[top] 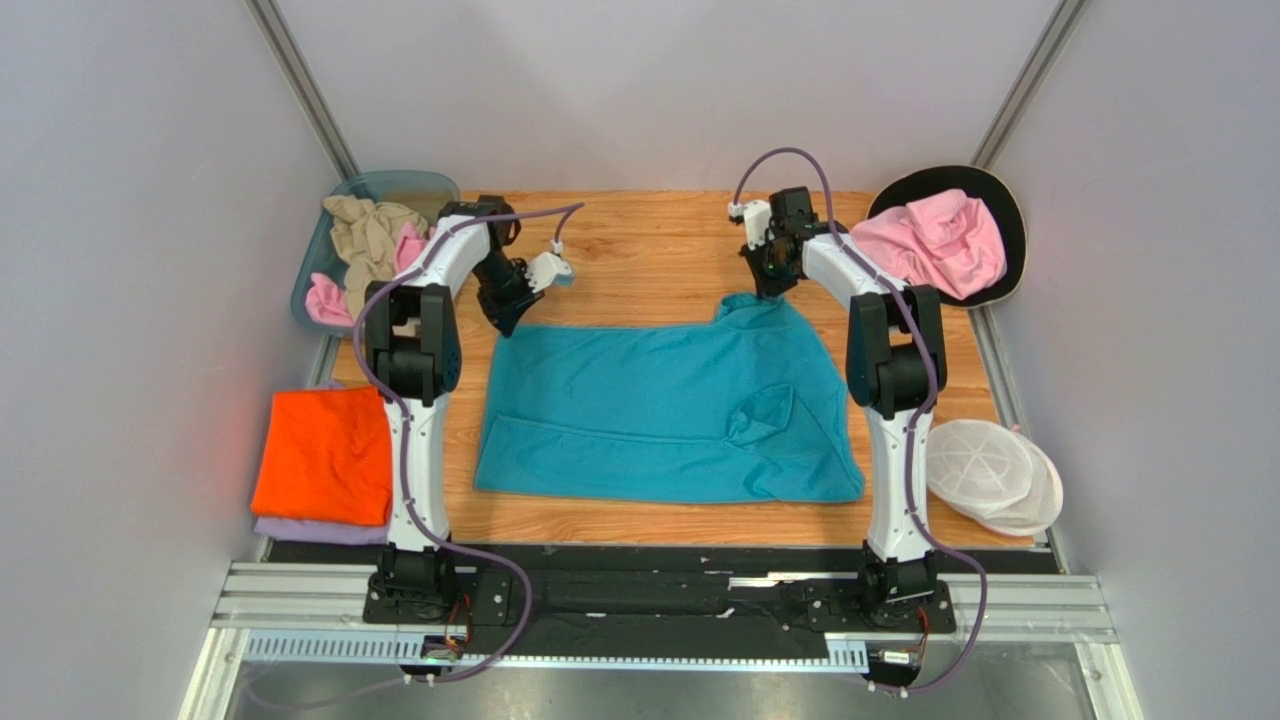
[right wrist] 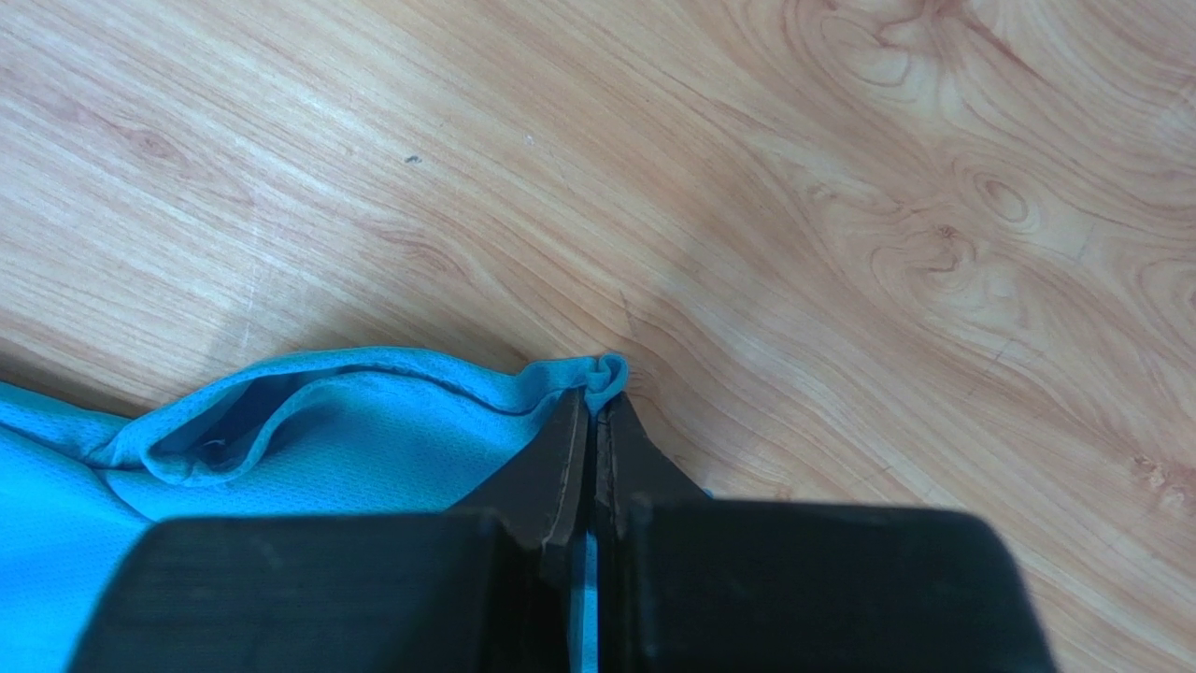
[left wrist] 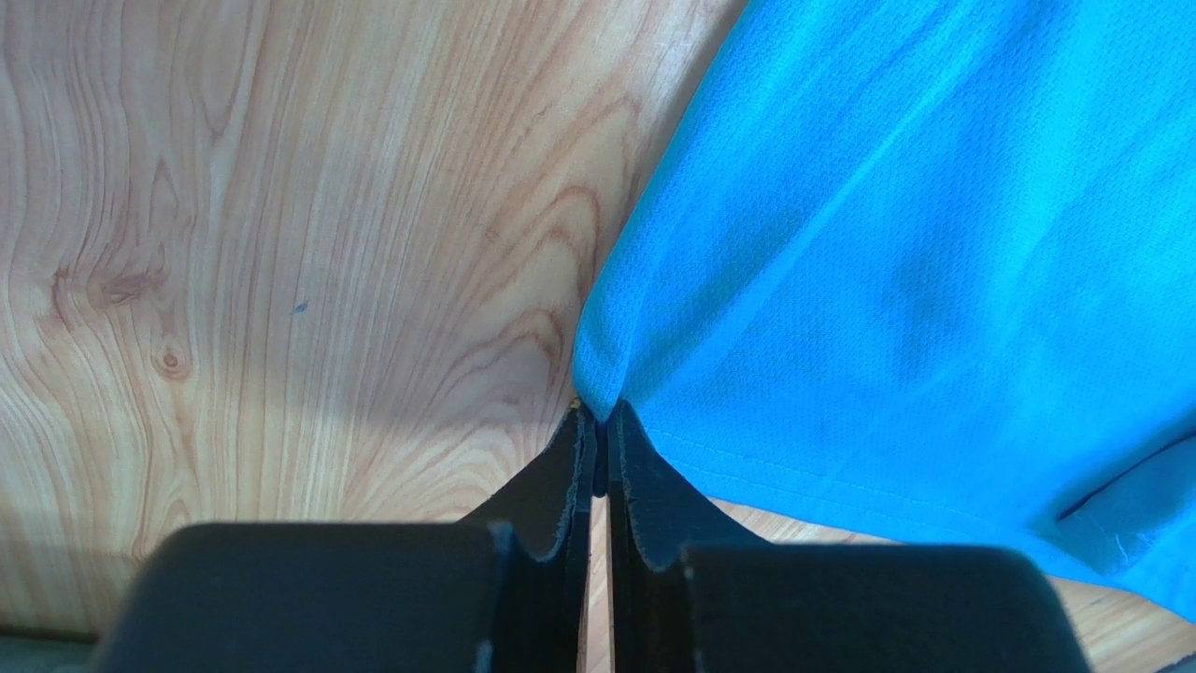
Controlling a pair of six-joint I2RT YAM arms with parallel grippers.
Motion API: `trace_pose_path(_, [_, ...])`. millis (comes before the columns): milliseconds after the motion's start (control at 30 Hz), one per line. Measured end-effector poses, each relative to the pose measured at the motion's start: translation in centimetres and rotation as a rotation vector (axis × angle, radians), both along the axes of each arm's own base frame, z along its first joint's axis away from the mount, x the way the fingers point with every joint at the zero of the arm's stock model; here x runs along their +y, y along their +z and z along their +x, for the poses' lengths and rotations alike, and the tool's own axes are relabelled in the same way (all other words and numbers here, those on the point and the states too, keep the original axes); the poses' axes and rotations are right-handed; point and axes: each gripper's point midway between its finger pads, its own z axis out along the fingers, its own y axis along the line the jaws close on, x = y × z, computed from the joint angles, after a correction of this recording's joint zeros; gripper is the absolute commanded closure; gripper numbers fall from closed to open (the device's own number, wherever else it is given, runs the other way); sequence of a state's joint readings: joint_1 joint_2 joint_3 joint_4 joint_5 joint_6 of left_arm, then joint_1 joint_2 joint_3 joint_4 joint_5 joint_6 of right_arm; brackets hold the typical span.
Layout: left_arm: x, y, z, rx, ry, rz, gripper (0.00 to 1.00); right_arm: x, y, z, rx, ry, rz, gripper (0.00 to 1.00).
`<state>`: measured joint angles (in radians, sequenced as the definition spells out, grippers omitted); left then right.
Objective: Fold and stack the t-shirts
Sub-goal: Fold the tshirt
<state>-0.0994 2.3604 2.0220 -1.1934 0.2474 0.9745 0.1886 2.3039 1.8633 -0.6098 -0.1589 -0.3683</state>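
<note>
Left pincer [left wrist: 600,415] and right pincer [right wrist: 601,401] each clamped on an upper corner of shirt [top: 646,405], mid-frame; presumably to tension it flat for folding.

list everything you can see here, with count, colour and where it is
t-shirt: 1, teal, spread on the middle of the table
folded shirt: 1, orange, near left edge, top of the stack
folded garment: 1, lilac, under the orange one
tub: 1, blue-grey, far left corner
beige cloth: 1, beige, in the tub
pink cloth: count unclear, pink, in the tub
round basket: 1, black, far right corner
pink garment: 1, pink, in the round basket
domed object: 1, white, near right edge
table: 1, light wood
left pincer: 1, black, shut on the t-shirt's far left corner
right pincer: 1, black, shut on its far right corner
</note>
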Motion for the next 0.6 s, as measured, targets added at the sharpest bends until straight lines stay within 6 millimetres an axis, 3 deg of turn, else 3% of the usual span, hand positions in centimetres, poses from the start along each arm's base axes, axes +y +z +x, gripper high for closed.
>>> trace_pose_path(133, [0.0, 0.0, 0.0, -0.007, 0.027, 0.004, 0.98, -0.2, 0.1, -0.4, 0.008, -0.001, -0.011, 1.0])
trace_pose_path(367, [0.5, 0.0, -0.3, -0.049, 0.102, 0.059, 1.0, -1.1, 0.5, -2.8, 0.054, 0.002, -0.044, 1.0])
trace_pose_path(600, [1.4, 0.1, -1.8, -0.06, 0.167, 0.135, 1.0, -1.5, 4.6, -4.8, 0.016, 0.005, -0.039, 1.0])
